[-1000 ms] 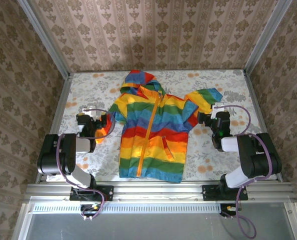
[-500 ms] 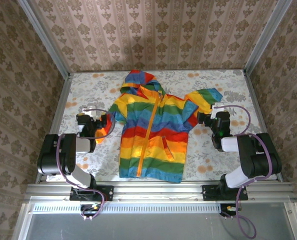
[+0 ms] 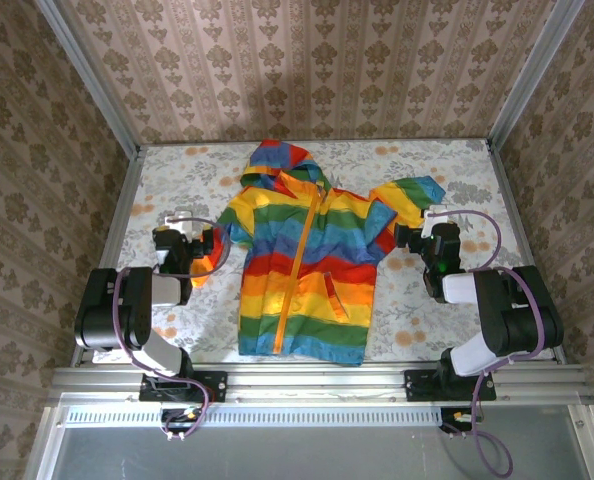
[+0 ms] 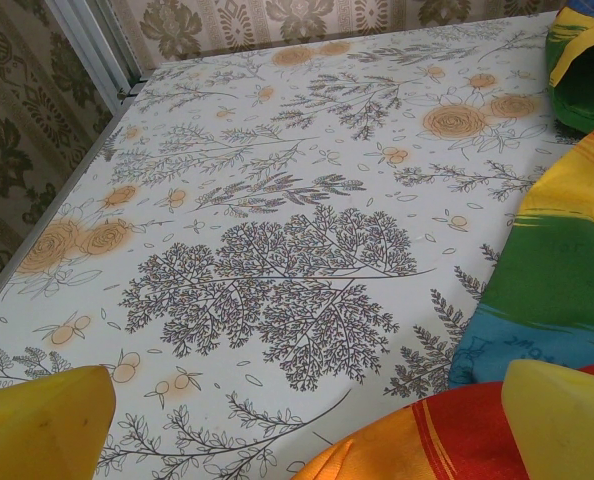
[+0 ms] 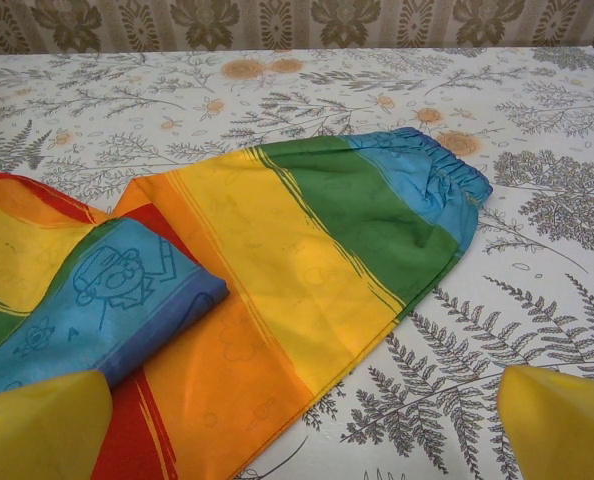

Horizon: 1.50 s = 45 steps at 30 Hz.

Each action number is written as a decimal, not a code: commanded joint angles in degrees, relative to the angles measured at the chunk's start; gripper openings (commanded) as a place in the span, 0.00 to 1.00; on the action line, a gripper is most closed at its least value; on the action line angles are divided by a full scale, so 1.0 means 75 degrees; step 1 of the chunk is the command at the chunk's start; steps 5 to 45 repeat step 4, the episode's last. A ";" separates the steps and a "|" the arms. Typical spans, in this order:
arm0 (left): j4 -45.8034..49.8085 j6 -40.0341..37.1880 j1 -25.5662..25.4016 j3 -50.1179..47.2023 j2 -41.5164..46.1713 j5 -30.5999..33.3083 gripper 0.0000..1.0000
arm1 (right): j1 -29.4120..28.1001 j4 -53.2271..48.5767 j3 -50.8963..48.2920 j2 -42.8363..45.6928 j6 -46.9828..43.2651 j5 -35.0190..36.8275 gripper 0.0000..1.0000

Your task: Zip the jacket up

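Reading top view: jacket [image 3: 302,275] lies flat mid-table [image 3: 457,170], and its orange zipper [image 3: 299,265] looks closed from hem nearly to collar; the slider is too small to tell. Left gripper [image 3: 205,250] and right gripper [image 3: 405,237] sit beside the sleeves.
Left wrist: yellow fingers [image 4: 42,425] spread wide, nothing clamped.
Right wrist: fingers [image 5: 562,425] apart, sleeve [image 5: 317,250] ungripped.
Likely the last step. Next: verify the slider, else pin the hem and pull up.
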<state>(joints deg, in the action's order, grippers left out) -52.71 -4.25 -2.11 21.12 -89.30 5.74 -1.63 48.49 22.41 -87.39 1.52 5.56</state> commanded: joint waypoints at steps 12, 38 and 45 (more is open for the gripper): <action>-0.0015 0.0145 0.0047 0.0138 0.0047 -0.0086 1.00 | 0.0020 0.0050 0.0121 -0.0031 0.0044 -0.0015 1.00; -0.0015 0.0145 0.0047 0.0138 0.0047 -0.0086 1.00 | 0.0020 0.0050 0.0121 -0.0031 0.0044 -0.0015 1.00; -0.0015 0.0145 0.0047 0.0138 0.0047 -0.0086 1.00 | 0.0020 0.0050 0.0121 -0.0031 0.0044 -0.0015 1.00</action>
